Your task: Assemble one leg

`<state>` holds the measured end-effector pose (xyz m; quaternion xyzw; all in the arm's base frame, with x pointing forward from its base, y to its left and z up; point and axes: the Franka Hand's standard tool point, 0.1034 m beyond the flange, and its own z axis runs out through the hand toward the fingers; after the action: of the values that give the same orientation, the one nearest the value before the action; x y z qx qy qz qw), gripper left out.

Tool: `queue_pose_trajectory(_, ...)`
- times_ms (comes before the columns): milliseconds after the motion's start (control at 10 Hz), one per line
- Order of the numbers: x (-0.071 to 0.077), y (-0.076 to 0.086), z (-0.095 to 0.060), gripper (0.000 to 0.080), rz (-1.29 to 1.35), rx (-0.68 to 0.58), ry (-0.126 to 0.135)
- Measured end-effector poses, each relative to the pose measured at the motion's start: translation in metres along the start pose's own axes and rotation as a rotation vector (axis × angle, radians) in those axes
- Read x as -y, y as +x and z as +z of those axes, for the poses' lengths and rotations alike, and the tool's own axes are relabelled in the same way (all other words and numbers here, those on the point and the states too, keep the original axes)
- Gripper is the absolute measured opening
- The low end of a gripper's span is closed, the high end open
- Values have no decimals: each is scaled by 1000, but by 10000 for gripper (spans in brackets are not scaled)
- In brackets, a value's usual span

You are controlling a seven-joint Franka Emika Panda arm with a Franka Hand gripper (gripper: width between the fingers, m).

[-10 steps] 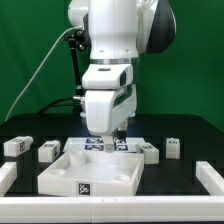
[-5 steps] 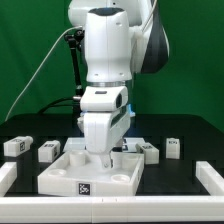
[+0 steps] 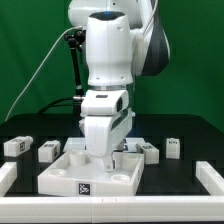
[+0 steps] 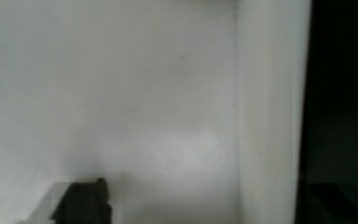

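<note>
My gripper [image 3: 108, 160] is low over the large white tray-like piece [image 3: 60, 178], close to its far rim. Several small white legs stand on the black table behind that piece: one [image 3: 47, 151] and another [image 3: 15, 146] on the exterior view's left, one [image 3: 150, 151] and another [image 3: 173, 146] on its right. In the wrist view my gripper [image 4: 202, 205] is open with white surface between the jaws. One dark fingertip [image 4: 83, 200] shows; the other blends into the dark edge. It holds no leg.
The marker board [image 3: 125, 146] lies behind the tray-like piece, mostly hidden by the arm. White rails [image 3: 210, 177] border the table on both sides. A green backdrop stands behind.
The arm has come down from above the marker board toward the tray-like piece's far rim. Most of the descent was earlier; the last half second adds only a slight lowering.
</note>
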<state>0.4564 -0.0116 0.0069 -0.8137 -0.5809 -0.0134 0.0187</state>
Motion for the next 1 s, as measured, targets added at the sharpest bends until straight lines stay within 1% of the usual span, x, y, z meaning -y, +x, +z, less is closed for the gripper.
queue_pose_trajectory(100,0,0,0,412,0,0,0)
queue_pose_trajectory(200,0,0,0,230,0,0,0)
queue_pose_trajectory(300,0,0,0,96,0,0,0)
queue_pose_trajectory(400,0,0,0,96,0,0,0)
queue_pose_trajectory(500,0,0,0,57,0,0,0)
queue_pose_trajectory(1000,-1,-1,0,57,-7,1,1)
